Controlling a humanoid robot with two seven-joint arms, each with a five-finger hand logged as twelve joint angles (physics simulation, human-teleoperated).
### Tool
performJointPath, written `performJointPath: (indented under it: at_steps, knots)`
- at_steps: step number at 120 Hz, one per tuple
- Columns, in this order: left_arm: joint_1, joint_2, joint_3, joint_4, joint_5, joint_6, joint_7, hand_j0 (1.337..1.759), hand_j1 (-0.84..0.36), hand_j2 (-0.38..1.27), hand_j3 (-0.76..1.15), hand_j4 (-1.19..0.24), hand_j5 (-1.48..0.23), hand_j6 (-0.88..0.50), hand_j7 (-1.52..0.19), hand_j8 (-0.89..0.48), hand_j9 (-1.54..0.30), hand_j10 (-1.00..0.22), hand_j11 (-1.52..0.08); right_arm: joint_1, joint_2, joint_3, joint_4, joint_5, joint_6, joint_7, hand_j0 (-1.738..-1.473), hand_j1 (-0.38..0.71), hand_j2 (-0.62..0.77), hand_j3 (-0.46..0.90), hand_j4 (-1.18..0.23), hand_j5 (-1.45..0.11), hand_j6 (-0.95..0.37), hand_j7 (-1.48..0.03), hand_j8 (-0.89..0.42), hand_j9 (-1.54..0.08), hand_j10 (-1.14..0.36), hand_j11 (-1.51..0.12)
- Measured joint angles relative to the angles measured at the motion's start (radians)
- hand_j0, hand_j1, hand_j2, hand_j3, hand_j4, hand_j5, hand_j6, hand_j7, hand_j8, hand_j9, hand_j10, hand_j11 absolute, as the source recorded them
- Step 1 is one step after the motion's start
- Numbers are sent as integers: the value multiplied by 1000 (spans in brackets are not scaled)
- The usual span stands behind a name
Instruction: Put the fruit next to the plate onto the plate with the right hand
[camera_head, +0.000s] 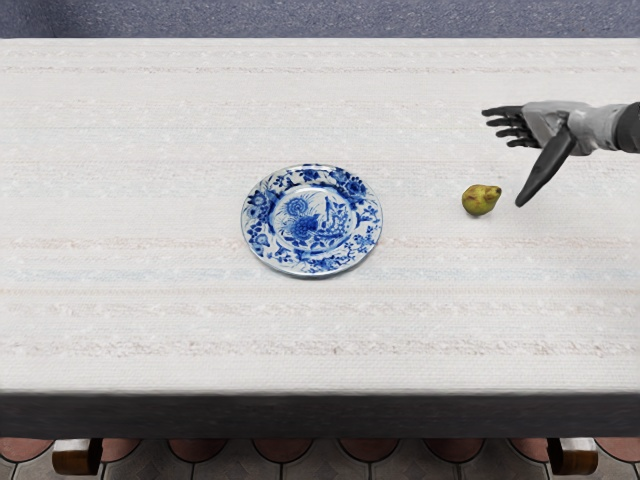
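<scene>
The fingers (505, 125) are dark, spread apart and stretched out to the left, and they hold nothing. The thumb (545, 168), also dark, slants down and left from the palm. Its tip ends just right of the pear (481, 199), with a small gap showing between them. This view does not tell whether the tip is at the pear's height or above it. The right hand (540, 122) is open and empty. It is grey across its back and sits in the upper right of the view, over the far right part of the table (150, 300). Its arm (610, 125) runs level to the picture's right edge, grey and then darker at the edge.

The 1 pear lies on the table, below and left of the hand, touched by nothing. It is yellow-green with a reddish-brown patch on its upper side. It lies to the right of the plate (262, 205), apart from it, with bare cloth between the 2.

The plate is round, white with a dense blue flower pattern, and lies flat near the table's middle. The table has a pale woven cover with faint stripes running across it and a dark front edge. Below that edge are a tiled floor and some brown rounded shapes too cropped to identify.
</scene>
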Motion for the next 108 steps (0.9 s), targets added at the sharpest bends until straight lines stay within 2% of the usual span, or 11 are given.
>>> performJointPath:
  at_steps: [21, 46, 73, 108]
  knots:
    - [1, 0, 0, 0, 0, 0, 0, 1658, 325, 4, 0, -21, -27, -21, -27, -21, -27, -21, -27, -72, -66, 1, 169, -15, -167, 26, -1658, -349, 1, 0, -2, 0, -3, 0, -2, 0, -1, 0]
    - [1, 0, 0, 0, 0, 0, 0, 1658, 325, 4, 0, -21, -27, -21, -27, -21, -27, -21, -27, -130, -85, 1, 256, -17, -357, 63, -1658, -341, 0, 0, -10, -10, -11, -9, -10, -10, -9, -10]
    - [1, 0, 0, 0, 0, 0, 0, 1658, 325, 4, 0, -21, -27, -21, -27, -21, -27, -21, -27, -185, -83, 1, 312, -36, -494, 71, -1658, -269, -12, 0, -70, -89, -72, -88, -71, -88, -70, -88]
    - [1, 0, 0, 0, 0, 0, 0, 1658, 325, 4, 0, -21, -27, -21, -27, -21, -27, -21, -26, -221, -60, -15, 320, -59, -611, 88, -1658, -95, -40, 0, -216, -277, -217, -277, -216, -277, -215, -277]
